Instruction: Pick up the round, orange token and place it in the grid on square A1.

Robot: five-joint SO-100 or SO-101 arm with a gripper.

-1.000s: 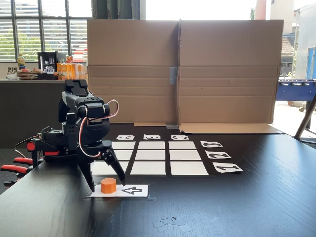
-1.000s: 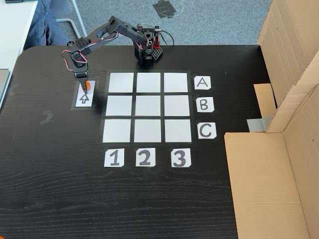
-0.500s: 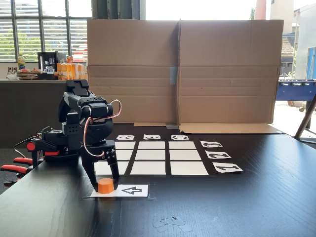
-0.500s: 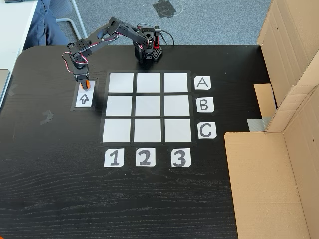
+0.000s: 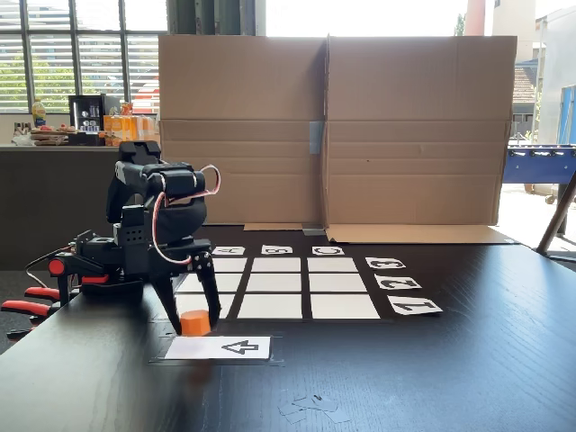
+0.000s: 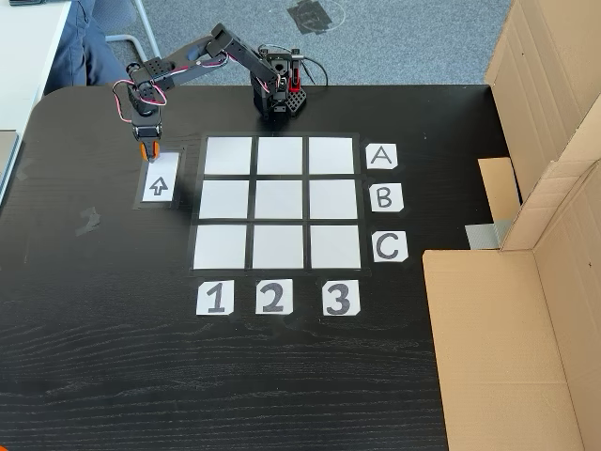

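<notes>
The token (image 5: pixel 195 322) is being gripped between the fingers (image 5: pixel 213 310), its sides partly hidden, held above the arrow card (image 5: pixel 219 347), beside the grid (image 6: pixel 278 203). The black worktop (image 5: pixel 432 378) is being backed by cardboard (image 5: pixel 414 126) and windows.

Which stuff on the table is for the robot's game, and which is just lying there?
For the game: the orange token held in the tool; the arrow card; the grid; square A1.

Just lying there: cardboard box, paper scraps.
</notes>
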